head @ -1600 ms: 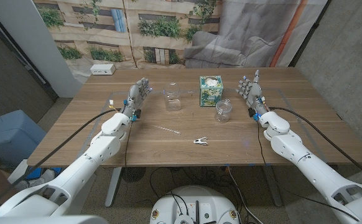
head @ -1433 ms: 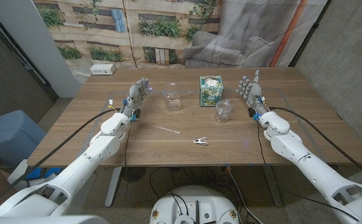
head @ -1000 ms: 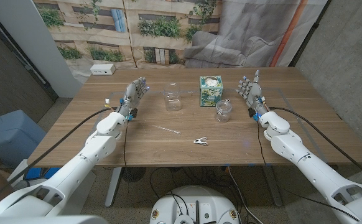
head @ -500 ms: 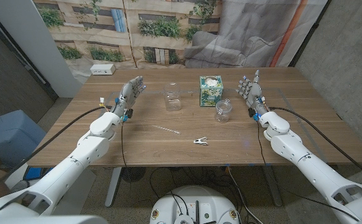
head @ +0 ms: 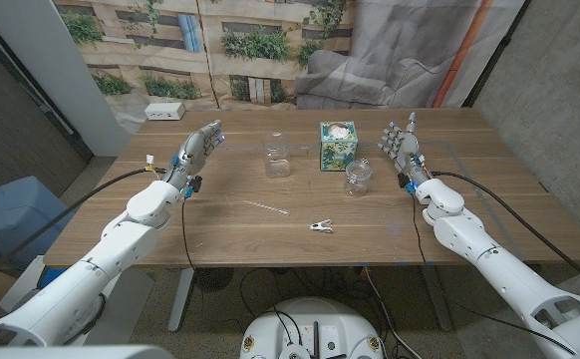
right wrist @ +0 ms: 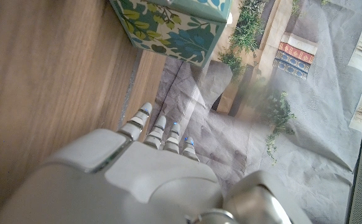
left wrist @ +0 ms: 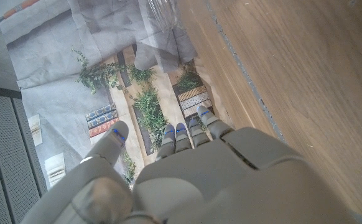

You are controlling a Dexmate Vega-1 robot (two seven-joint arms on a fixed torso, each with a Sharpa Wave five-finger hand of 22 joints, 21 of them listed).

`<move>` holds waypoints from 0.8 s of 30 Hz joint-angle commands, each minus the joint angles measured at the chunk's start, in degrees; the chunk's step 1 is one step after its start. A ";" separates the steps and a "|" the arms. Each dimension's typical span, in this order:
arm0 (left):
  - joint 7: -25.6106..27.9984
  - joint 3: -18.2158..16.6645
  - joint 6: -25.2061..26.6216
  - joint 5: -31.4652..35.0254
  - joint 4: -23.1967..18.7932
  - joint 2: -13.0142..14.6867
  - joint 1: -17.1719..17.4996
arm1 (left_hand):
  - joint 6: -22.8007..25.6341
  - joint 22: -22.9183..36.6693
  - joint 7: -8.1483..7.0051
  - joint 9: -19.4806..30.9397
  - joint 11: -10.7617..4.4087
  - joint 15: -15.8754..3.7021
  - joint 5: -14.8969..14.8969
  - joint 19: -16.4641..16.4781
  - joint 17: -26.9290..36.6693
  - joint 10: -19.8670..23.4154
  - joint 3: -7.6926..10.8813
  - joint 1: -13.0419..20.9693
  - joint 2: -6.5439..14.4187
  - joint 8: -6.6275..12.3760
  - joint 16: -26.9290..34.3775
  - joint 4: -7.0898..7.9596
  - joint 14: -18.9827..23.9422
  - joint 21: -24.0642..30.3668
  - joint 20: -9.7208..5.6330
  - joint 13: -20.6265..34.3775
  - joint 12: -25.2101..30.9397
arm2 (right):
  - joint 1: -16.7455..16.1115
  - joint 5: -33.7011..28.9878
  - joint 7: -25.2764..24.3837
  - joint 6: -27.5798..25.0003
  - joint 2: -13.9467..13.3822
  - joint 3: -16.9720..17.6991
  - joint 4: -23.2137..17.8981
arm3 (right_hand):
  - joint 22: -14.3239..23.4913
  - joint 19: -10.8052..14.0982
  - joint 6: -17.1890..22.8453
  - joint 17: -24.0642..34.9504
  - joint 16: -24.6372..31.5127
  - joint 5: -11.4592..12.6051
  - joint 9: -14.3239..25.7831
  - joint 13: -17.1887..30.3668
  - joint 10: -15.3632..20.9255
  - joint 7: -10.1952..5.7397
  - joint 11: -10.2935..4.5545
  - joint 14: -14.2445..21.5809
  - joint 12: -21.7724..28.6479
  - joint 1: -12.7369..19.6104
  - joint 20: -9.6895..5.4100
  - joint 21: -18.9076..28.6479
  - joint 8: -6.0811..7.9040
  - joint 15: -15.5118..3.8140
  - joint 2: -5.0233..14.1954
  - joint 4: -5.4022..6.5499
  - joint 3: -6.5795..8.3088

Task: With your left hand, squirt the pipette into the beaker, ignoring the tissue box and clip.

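Swinging outward over the past second and a half, our left robot hand point(head: 196, 146) now hovers above the table's point(head: 170, 214) left side, farther from the glassware than it was, fingers spread and holding nothing. Our right robot hand point(head: 401, 141) has not budged; it stands open and empty beside the glass jar point(head: 358, 176). We see the pipette point(head: 269, 208) lying flat near the table's middle, nearer us than the beaker point(head: 277, 159), its long axis running roughly left to right with a slight slant. It lies to the right of the left robot hand and closer to us, well apart from it. The tissue box point(head: 337, 146) and clip point(head: 321, 226) sit untouched.
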 commanded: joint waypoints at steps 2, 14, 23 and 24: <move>4.60 -1.22 -0.42 7.51 -6.29 3.92 4.87 | 0.91 0.16 -0.75 0.23 -1.01 -0.98 0.52 0.80 0.18 1.02 0.56 2.47 1.10 0.54 0.32 -3.41 0.48 -0.30 -0.98 0.35 0.26 | -0.01 0.00 -0.02 -0.03 -0.01 0.00 -0.05 | 0.29 0.22 0.08 0.23 0.37 0.27 0.08 0.20 -0.07 -0.47 -0.42 -0.29 0.13 0.00 -0.04 0.32 0.37 -4.84 3.34 -0.04 -0.44; 6.93 -2.51 -4.03 15.36 -10.07 6.14 8.85 | 3.54 0.20 -1.99 0.26 -2.34 -2.42 0.59 2.41 0.19 3.75 0.47 5.48 0.39 1.30 0.67 -6.49 2.50 -0.04 -1.17 0.37 0.73 | 0.00 -0.01 -0.02 -0.03 0.00 -0.01 -0.04 | 0.29 0.21 0.10 0.23 0.35 0.27 0.08 0.21 0.10 -0.46 -0.39 -0.32 0.22 0.00 -0.04 0.32 0.37 -4.84 3.33 -0.04 -0.44; 8.59 -3.42 -5.23 22.57 -12.52 7.58 10.34 | 5.08 0.19 -3.09 0.26 -3.50 -3.59 0.53 3.55 0.21 5.20 0.01 7.33 -0.85 1.69 0.72 -7.11 3.80 0.02 -1.14 0.38 0.75 | 0.02 -0.02 -0.01 -0.01 0.03 -0.03 0.01 | 0.29 0.25 0.02 0.23 0.34 0.27 0.08 0.20 0.01 -0.54 -0.41 -0.34 0.17 0.00 -0.08 0.34 0.34 -4.87 3.33 -0.04 -0.45; 9.18 -3.55 -4.73 23.80 -13.05 7.73 10.59 | 5.30 0.19 -3.14 0.26 -3.61 -3.64 0.54 3.75 0.21 5.47 -0.01 7.70 -0.98 1.74 0.71 -7.15 3.99 0.03 -1.24 0.38 0.76 | 0.03 -0.02 0.00 -0.01 0.03 -0.03 0.02 | 0.29 0.22 0.07 0.23 0.35 0.27 0.08 0.20 -0.15 -0.50 -0.36 -0.31 0.11 0.01 -0.05 0.33 0.36 -4.85 3.33 -0.05 -0.44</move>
